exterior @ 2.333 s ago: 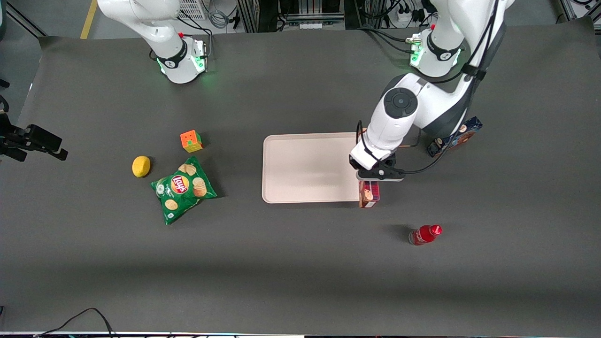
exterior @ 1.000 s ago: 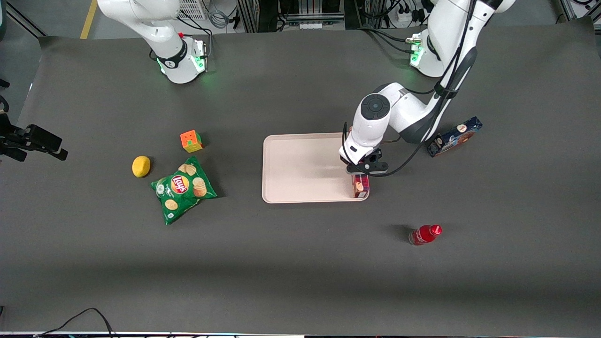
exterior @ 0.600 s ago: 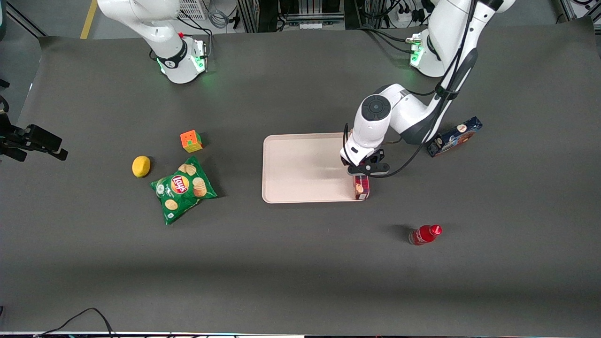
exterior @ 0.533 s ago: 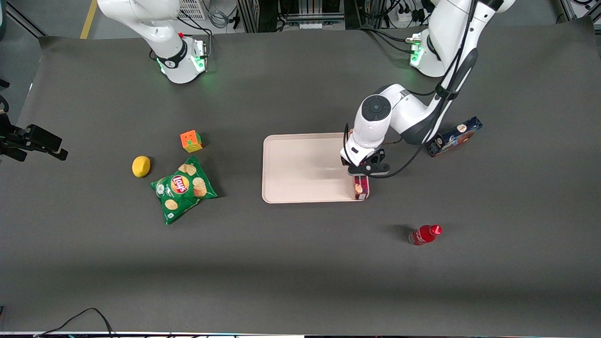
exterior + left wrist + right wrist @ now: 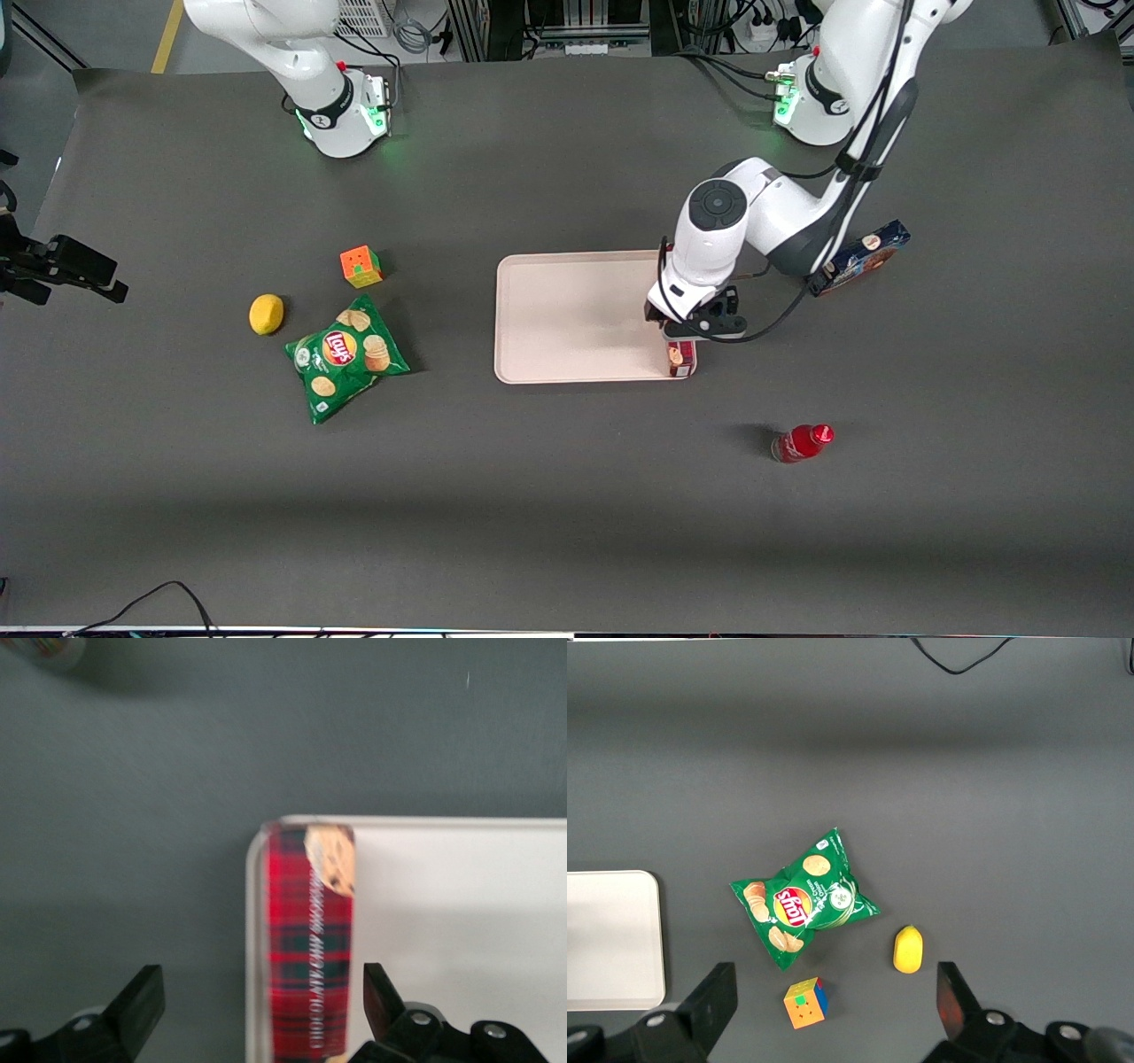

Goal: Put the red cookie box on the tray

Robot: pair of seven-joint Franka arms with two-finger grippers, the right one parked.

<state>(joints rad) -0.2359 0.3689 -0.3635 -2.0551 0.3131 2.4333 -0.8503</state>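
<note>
Red cookie box (image 5: pixel 310 939) lies flat on the tray (image 5: pixel 461 904), along the rim of the short edge nearest the small red bottle (image 5: pixel 802 441) (plaid side up). Gripper (image 5: pixel 257 1010) hangs just above the box, jaws spread wide, one finger (image 5: pixel 137 1005) off each long side, touching nothing, holding nothing.

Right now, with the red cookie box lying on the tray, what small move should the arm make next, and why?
Probably lift straight up and clear. The red cookie box lies flat on the tray, along its rim at the working arm's end. The gripper is open above it, fingers apart from the carton's sides, so nothing is left to release.
</note>
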